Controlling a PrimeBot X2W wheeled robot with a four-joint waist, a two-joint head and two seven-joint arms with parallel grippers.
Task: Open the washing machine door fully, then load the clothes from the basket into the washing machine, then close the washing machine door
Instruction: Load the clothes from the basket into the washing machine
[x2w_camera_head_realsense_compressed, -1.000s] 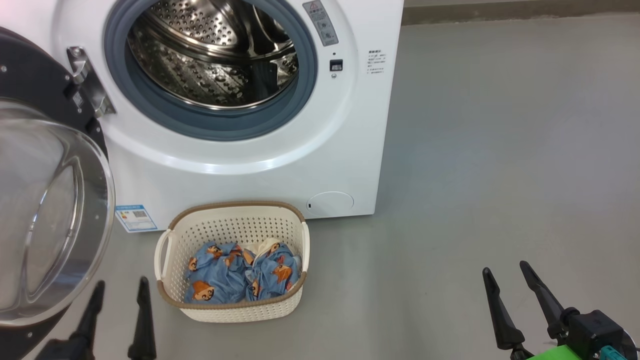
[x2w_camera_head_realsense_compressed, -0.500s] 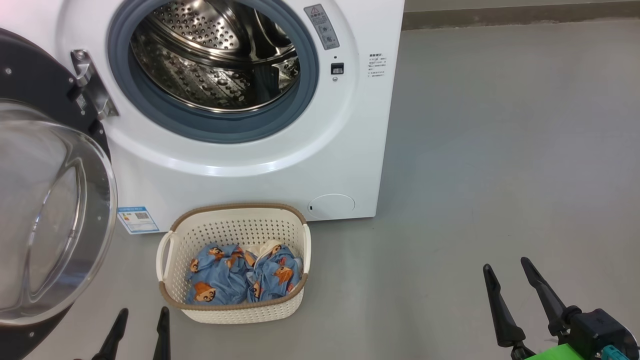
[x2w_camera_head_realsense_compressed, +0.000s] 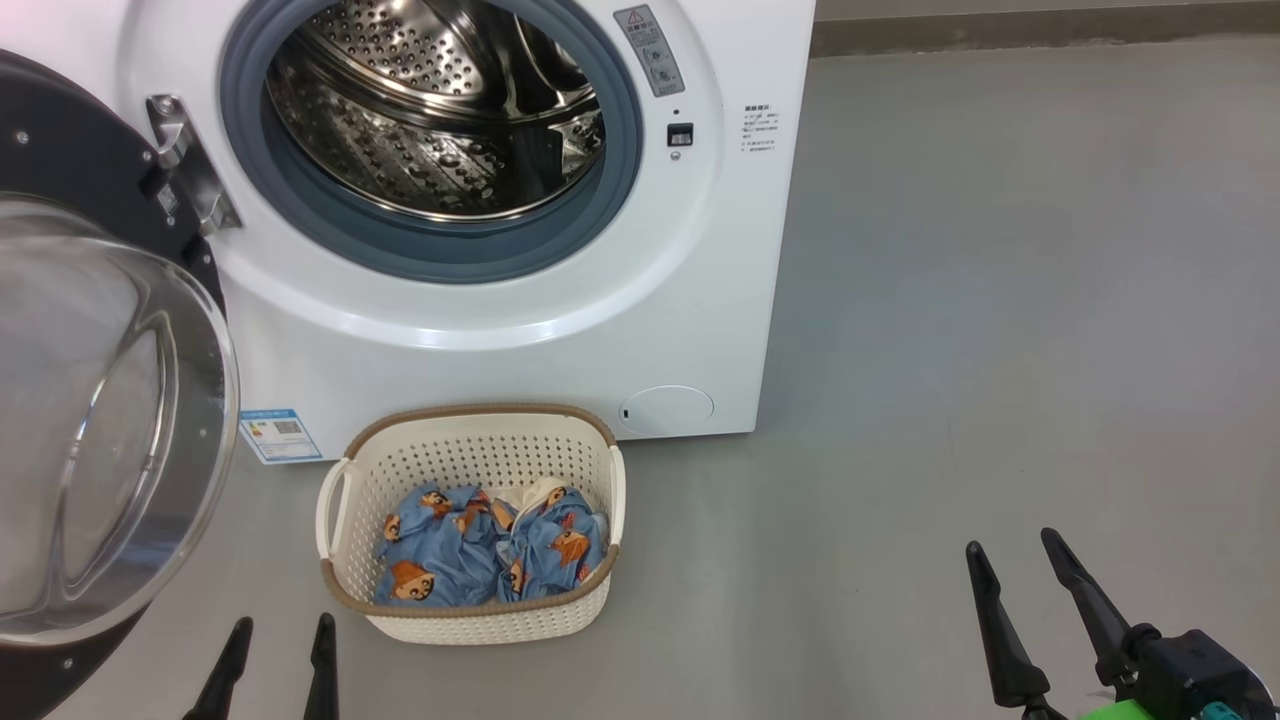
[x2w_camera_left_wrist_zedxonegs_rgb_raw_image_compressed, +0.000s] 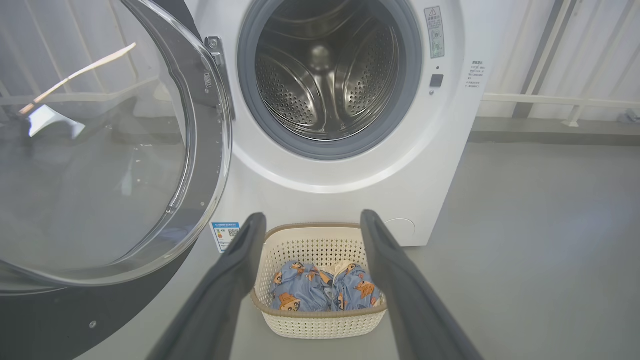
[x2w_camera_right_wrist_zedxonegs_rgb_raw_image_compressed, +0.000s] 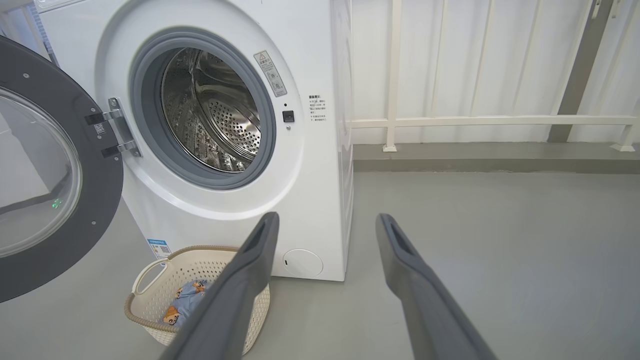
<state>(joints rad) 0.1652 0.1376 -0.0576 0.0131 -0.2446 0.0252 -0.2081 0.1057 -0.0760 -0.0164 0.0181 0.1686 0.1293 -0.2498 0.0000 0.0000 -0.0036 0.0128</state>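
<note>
Door (x2w_camera_head_realsense_compressed: 100, 420) hangs open far L, L pincer (x2w_camera_head_realsense_compressed: 281, 625) fingers apart near basket (x2w_camera_head_realsense_compressed: 470, 412), which sits on floor (x2w_camera_head_realsense_compressed: 1000, 300) just in front of washer (x2w_camera_head_realsense_compressed: 700, 300) w/ blue clothes (x2w_camera_head_realsense_compressed: 490, 550) bunched inside, drum (x2w_camera_head_realsense_compressed: 430, 110) open above, R pincer (x2w_camera_head_realsense_compressed: 1011, 542) apart far R.

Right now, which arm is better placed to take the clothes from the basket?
Left. The open left gripper sits beside the basket, aimed at the clothes; the right gripper stands farther right.

The grey floor (x2w_camera_head_realsense_compressed: 1000, 300) carries the washing machine (x2w_camera_head_realsense_compressed: 690, 310) and, just in front of it, the basket (x2w_camera_head_realsense_compressed: 480, 625).
</note>
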